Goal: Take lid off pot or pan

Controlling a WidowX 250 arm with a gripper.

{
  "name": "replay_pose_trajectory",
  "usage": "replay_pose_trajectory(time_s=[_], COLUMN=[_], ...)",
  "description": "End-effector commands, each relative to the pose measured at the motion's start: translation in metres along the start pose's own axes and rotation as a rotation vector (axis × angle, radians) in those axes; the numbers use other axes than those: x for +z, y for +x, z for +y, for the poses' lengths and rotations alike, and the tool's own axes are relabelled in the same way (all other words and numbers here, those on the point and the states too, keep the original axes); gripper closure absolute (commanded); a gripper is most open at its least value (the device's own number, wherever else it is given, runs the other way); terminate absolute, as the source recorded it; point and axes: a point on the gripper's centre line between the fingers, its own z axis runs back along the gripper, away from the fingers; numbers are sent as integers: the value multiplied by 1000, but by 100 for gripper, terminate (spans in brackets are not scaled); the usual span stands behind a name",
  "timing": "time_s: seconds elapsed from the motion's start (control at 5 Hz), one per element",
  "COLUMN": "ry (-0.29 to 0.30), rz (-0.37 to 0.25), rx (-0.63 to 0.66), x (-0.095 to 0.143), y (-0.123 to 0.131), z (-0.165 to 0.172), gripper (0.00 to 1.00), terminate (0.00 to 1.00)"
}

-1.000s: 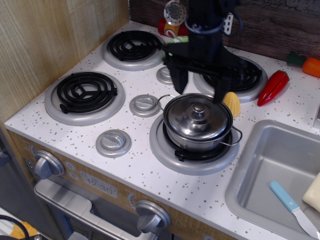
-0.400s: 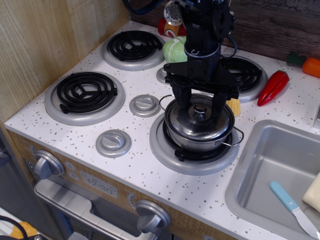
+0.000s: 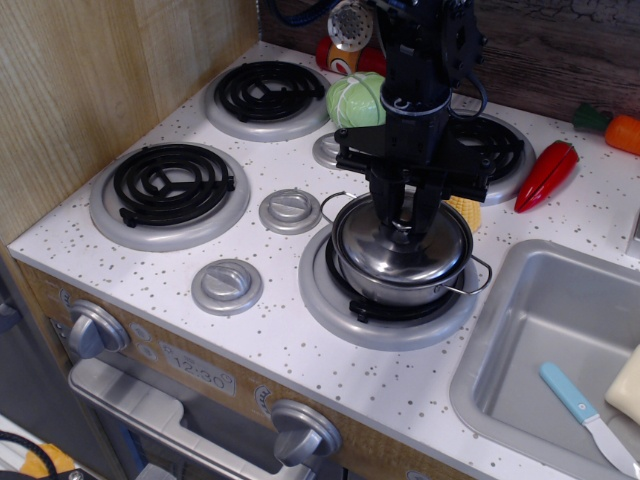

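A small shiny steel pot [image 3: 400, 275] with thin wire loop handles sits on the front right burner [image 3: 330, 300]. A domed steel lid [image 3: 385, 252] rests on it. My black gripper [image 3: 405, 222] comes straight down over the lid's centre. Its two fingers [image 3: 385, 208] are closed in on the small knob, which they hide. The lid still sits on the pot's rim.
Flat grey stove dials [image 3: 289, 210] [image 3: 228, 285] lie left of the pot. A yellow corn cob [image 3: 463, 212] and a red pepper [image 3: 545, 174] lie right of it. A green ball [image 3: 356, 99] lies behind. The sink basin [image 3: 500, 370] with a blue knife [image 3: 588, 416] is right.
The gripper came down from above the pot onto the lid, and its fingers went from wide apart to closed around the knob. The pot shifted slightly.
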Motion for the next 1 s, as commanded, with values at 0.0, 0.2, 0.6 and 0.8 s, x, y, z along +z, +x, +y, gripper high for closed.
replay_pose_trajectory(time_s=[0.0,0.2,0.6,0.8], ry=[38,92,126,117], rz=[-6,19,-10,-40], rx=[-13,-51,-136,-207], x=[25,47,57,42], y=[9,19,39,65], z=[-5,4,50,74], gripper=[100,100,100,100], terminate=[0,0,0,0])
